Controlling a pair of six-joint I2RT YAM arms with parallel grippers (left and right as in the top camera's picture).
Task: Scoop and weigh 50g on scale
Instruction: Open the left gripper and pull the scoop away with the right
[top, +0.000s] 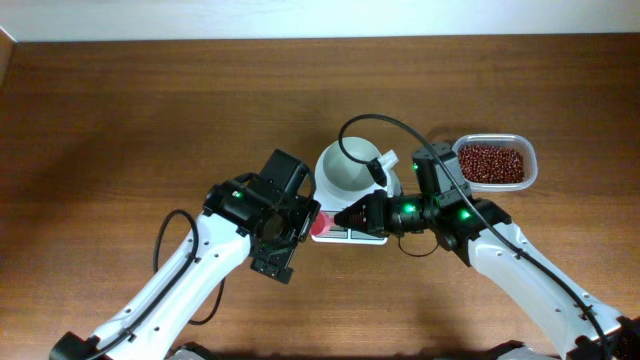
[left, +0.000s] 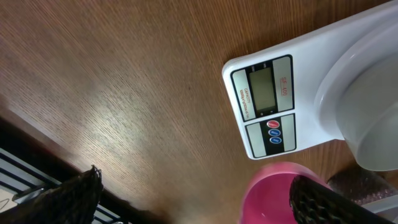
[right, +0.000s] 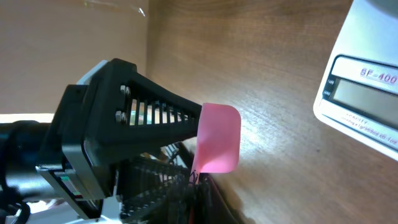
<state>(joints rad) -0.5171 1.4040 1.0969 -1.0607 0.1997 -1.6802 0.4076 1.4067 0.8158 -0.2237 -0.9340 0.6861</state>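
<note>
Handover mid-table: left gripper (left: 194, 180) gapes wide, right gripper (top: 342, 217) clamps pink scoop (right: 217, 138); left should retreat straight, clear of scale (left: 264, 93).

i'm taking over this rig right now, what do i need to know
Left hand: open, fingers either side of the pink scoop, not gripping it.
Right hand: shut, apparently on the scoop's end.
Scale: beside both hands; the white bowl on it looks empty.
Beans: in the clear tub, right of the scale.
Done: nothing weighed yet.
Left: scoop beans into the bowl up to 50g.
</note>
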